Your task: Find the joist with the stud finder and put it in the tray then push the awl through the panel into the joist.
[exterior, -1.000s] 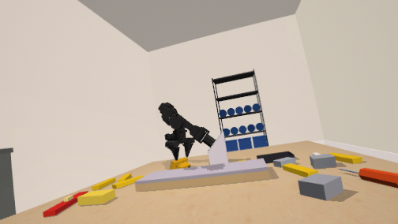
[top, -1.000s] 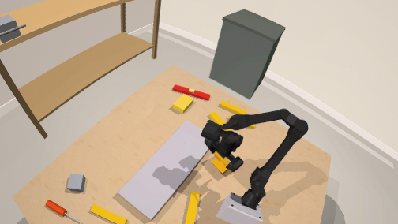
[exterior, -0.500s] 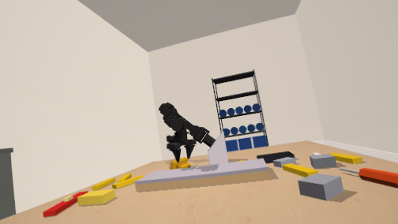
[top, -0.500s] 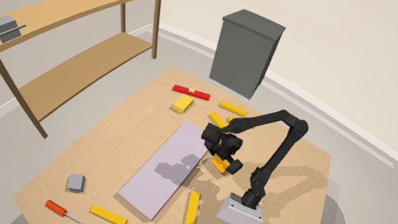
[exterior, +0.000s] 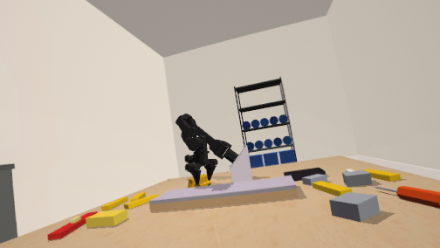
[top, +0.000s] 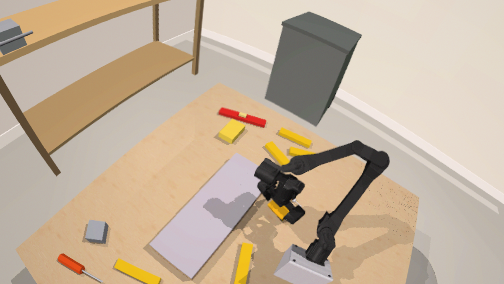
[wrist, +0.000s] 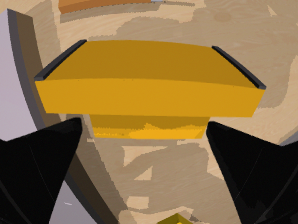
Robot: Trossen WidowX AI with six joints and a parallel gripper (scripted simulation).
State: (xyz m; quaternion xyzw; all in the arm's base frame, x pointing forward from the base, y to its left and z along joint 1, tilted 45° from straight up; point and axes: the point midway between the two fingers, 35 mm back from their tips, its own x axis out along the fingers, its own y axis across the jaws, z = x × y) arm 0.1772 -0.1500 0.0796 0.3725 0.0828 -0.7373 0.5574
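The yellow stud finder [top: 278, 209] [exterior: 201, 180] [wrist: 147, 86] lies on the wooden floor just off the right long edge of the lavender floor panel [top: 210, 215] [exterior: 227, 192] [wrist: 15, 103]. My gripper [top: 286, 212] [exterior: 201, 175] [wrist: 145, 126] is open and empty. It hangs close over the stud finder, with one finger to each side of it. A black tray [exterior: 305, 172] lies right of the panel in the exterior view.
Yellow blocks [top: 231, 131] [top: 295, 137] [top: 244, 262] [top: 136, 271], grey blocks [top: 96, 231] [exterior: 354, 206], a red level [top: 242, 117] and a red-handled screwdriver [top: 70, 262] [exterior: 416, 195] lie around the panel. A grey cabinet [top: 310, 67] and a wooden shelf [top: 100, 85] stand at the back.
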